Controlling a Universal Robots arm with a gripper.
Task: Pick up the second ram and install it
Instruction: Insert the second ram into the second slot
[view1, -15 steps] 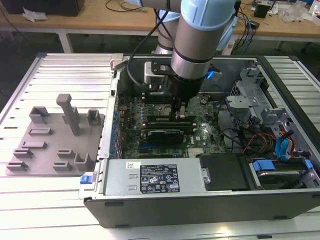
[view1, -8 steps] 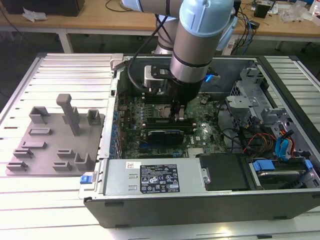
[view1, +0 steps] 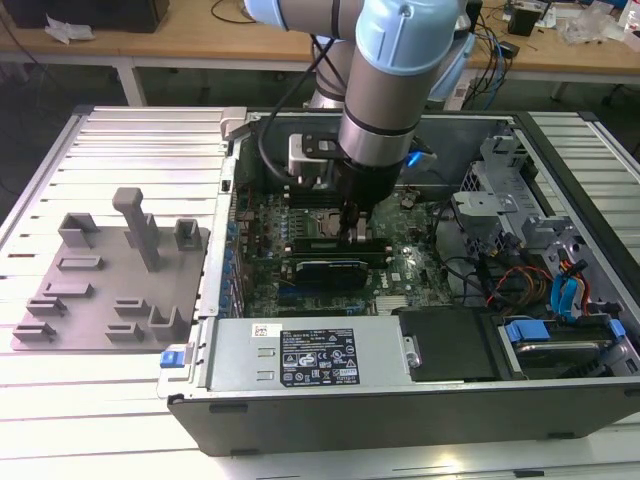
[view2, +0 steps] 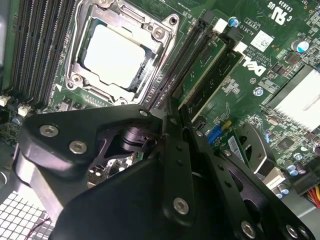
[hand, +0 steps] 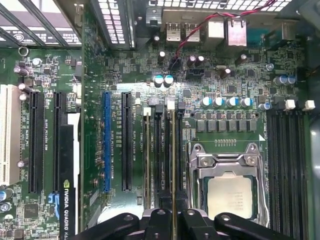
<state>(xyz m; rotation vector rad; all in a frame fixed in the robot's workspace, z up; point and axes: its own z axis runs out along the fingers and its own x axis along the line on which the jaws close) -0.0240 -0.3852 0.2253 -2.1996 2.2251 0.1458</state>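
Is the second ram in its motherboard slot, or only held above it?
In the slot beside the CPU socket, the second ram stands on edge, the gripper shut on it; full seating cannot be told.

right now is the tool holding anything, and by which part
Yes: the tool grips the thin dark green memory stick by its middle, fingers on both flat faces, standing on edge in a motherboard slot.

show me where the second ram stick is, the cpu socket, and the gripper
second ram (hand: 173, 165): first wrist view, on its thin top edge, standing in the slot beside the socket.
CPU socket (hand: 229, 195): first wrist view, on the silver chip lid inside the metal frame.
gripper (hand: 173, 216): first wrist view, midway between its fingertips, astride the stick.
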